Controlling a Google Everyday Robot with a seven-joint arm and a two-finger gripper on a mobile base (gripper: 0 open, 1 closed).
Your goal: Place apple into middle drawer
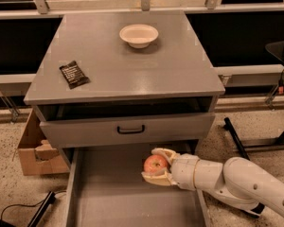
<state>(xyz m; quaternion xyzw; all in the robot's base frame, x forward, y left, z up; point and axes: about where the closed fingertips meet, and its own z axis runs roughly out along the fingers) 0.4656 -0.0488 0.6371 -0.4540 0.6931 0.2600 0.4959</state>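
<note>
the apple (155,164) is clamped in the gripper (156,166), one tan finger (162,153) curled over the top and the other under it. it's over the back right part of the open middle drawer (111,193), above the bare grey floor, can't tell if it's touching. the white arm (236,179) comes in from about 4 o'clock. at 11 o'clock from the apple, just above it, is the upper drawer (85,131) with its black handle (131,129). further up at 12 o'clock a white bowl (138,35) sits on the cabinet top (142,74), with a dark packet (74,74) toward 10 o'clock. a cardboard box (35,151) sits at 9 o'clock, beside the cabinet.
</note>
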